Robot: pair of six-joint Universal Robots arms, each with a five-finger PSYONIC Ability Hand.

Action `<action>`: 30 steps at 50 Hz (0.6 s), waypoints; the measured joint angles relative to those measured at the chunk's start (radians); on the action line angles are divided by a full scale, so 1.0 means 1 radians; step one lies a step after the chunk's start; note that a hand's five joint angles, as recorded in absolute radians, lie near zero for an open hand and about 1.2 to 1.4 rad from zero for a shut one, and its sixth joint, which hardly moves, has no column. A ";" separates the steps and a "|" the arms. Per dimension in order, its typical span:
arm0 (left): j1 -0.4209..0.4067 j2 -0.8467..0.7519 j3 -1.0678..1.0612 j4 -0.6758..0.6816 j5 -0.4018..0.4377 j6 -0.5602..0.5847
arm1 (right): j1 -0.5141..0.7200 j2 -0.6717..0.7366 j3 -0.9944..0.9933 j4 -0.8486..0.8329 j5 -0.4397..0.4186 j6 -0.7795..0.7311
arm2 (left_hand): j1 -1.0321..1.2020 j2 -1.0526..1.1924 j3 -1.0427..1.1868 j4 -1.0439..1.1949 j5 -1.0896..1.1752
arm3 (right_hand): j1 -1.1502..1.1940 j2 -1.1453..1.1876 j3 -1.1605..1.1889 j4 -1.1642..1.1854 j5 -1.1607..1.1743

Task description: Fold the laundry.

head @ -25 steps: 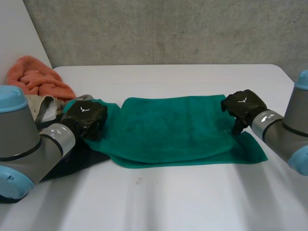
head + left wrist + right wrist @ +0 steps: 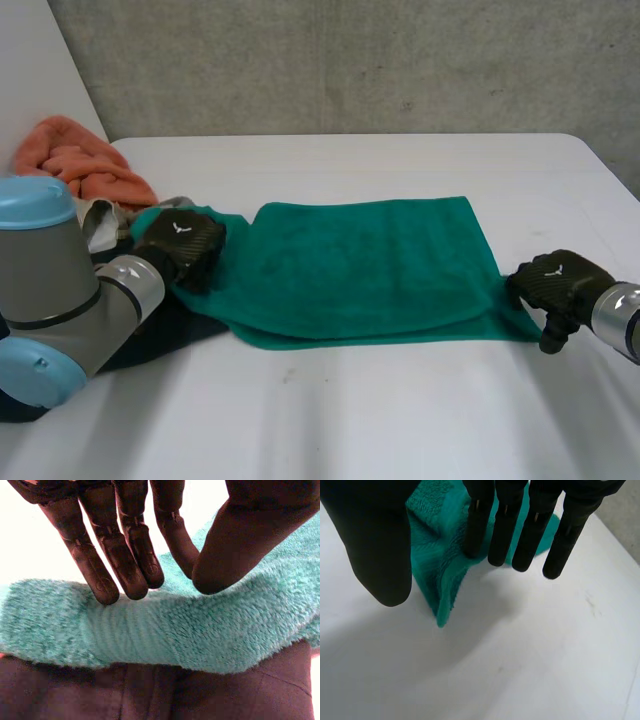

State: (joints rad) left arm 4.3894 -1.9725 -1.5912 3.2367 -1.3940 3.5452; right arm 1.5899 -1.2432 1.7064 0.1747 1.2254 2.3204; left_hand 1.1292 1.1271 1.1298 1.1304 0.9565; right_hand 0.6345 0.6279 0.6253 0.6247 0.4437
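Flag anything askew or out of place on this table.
The green towel is folded unevenly: its lower layer sticks out past the upper one along the near edge and at the corner by the right hand. Its other end, under the left hand, overlaps a dark garment rather than lying on the table.

Head camera looks down toward 12 o'clock across the table (image 2: 330, 420). Wrist cameras sit close over the towel (image 2: 360, 265) at its 9 and 4 o'clock ends; all three share it.
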 measured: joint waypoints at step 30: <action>0.057 0.128 -0.200 0.006 0.001 0.035 | 0.034 0.230 -0.067 -0.358 -0.071 0.083 | -0.430 -0.433 -0.434 -0.444 -0.446 | 0.365 0.377 0.371 0.358 0.360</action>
State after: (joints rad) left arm 4.4466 -1.8444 -1.7913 3.2429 -1.3931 3.5798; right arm 1.6234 -1.0132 1.6393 -0.1832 1.1544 2.4031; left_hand 0.6995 0.6945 0.6960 0.6861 0.5109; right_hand 1.0000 1.0050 0.9959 0.9825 0.8034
